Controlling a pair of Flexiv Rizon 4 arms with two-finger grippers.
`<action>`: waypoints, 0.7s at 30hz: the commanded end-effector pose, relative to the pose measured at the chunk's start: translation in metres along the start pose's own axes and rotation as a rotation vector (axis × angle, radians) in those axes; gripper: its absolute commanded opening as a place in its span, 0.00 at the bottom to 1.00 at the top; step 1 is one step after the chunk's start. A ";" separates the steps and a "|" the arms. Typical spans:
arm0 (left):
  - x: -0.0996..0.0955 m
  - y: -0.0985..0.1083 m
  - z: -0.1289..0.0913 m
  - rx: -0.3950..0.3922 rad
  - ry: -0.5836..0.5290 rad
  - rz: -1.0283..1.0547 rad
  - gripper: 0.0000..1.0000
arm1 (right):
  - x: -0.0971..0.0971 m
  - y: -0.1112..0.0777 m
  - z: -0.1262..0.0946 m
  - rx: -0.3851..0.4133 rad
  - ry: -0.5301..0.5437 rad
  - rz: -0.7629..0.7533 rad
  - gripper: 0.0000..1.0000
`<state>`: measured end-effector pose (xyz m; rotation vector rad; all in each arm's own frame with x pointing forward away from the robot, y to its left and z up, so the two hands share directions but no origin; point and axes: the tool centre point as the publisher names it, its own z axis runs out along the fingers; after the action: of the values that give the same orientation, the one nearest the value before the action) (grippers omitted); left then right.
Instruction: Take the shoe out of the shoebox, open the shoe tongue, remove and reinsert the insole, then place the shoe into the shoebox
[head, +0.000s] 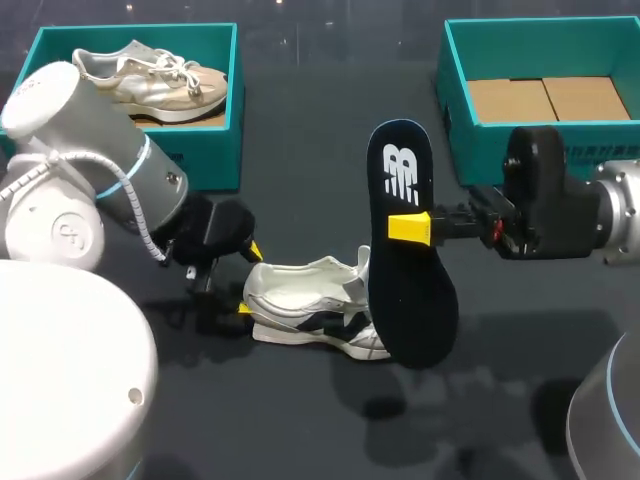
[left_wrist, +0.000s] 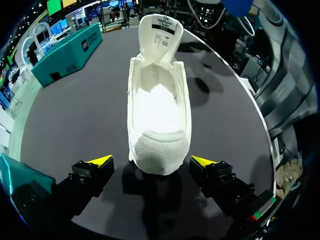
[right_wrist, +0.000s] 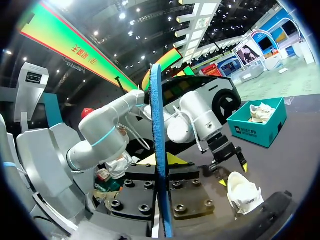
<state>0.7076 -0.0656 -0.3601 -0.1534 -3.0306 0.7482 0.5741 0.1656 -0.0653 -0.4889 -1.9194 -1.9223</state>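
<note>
A white shoe (head: 310, 310) lies on the dark table, its tongue (left_wrist: 161, 37) pulled open and its inside bare. My left gripper (head: 249, 279) is at the heel, open, a yellow fingertip (left_wrist: 101, 161) on each side of the heel (left_wrist: 157, 152) with a small gap. My right gripper (head: 408, 228) is shut on a dark navy insole (head: 405, 250), holding it upright above the shoe's toe end. In the right wrist view the insole (right_wrist: 157, 125) shows edge-on between my right gripper's (right_wrist: 161, 160) fingers, with the shoe (right_wrist: 243, 192) beyond and below it.
A teal shoebox (head: 200, 160) at the back left holds another white shoe (head: 150, 75). A second teal shoebox (head: 460, 110) at the back right shows only its cardboard floor. Dark table surface (head: 300, 420) lies in front of the shoe.
</note>
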 end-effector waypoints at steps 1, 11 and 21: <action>-0.003 -0.004 -0.005 -0.188 -0.002 0.014 1.00 | 0.001 -0.001 0.001 -0.001 -0.003 0.000 0.00; 0.006 -0.010 -0.005 -0.311 -0.027 0.032 1.00 | 0.001 -0.001 0.001 -0.001 -0.003 0.000 0.00; 0.006 -0.019 -0.004 -0.381 -0.024 0.052 1.00 | 0.001 -0.001 0.001 -0.001 -0.003 0.000 0.00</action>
<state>0.6997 -0.0749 -0.3502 -0.2300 -3.1530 0.2859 0.5741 0.1656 -0.0653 -0.4889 -1.9195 -1.9223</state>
